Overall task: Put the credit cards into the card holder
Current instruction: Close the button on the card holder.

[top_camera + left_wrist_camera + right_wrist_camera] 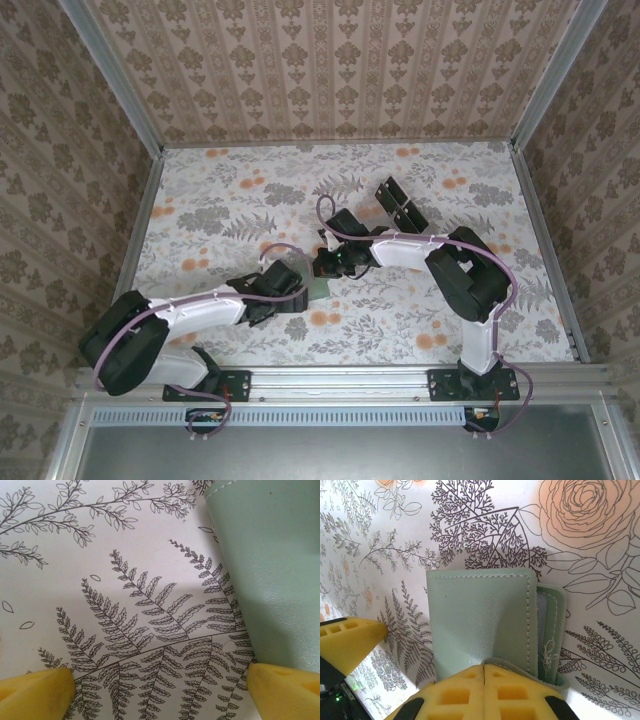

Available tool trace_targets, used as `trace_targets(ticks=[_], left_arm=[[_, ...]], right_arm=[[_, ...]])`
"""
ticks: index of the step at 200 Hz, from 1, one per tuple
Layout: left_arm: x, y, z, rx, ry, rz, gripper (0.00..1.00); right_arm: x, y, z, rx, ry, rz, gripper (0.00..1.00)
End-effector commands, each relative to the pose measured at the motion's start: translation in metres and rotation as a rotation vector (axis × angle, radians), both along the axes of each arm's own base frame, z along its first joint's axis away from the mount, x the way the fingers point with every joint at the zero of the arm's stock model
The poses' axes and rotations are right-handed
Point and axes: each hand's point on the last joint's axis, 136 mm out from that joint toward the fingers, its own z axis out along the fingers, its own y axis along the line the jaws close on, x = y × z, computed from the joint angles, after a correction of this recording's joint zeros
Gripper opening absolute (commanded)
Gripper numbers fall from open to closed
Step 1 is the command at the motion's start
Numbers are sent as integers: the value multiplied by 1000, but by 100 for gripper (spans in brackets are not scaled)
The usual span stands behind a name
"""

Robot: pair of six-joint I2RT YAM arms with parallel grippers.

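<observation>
Detail: we see the left gripper [160, 682] spread beside the flat grey-green stitched card holder [480, 615], the right gripper [435, 650] shut on its edge.

The left claw [299, 289] and right claw [325, 268] meet at the green card holder [318, 292].

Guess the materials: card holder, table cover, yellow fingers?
Card holder: likely faux leather, matte grey-green, fine grain, stitched edges.
Table cover: looks like printed paper or vinyl, smooth, flat botanical pattern.
Yellow fingers: seemingly hard plastic, matte, moulded grid recesses.
</observation>
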Motion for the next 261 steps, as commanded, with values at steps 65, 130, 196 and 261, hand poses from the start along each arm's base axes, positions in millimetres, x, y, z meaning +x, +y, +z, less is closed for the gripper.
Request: trace_targets(ticks=[65,130,196,261], left_arm=[[-6,-7,-22,-14,64,-10,100],[-8,-7,-25,-16,71,-12,100],[-9,-8,-25,-20,72,-15,100],[-10,-7,-26,-18,71,-16,100]], right_arm=[[-6,4,-11,-16,27,18,0],[-15,-5,-29,-186,0,70,0],[-29,-21,-54,-438,-42,160,0],[-29,-12,-45,-415,-46,170,0]])
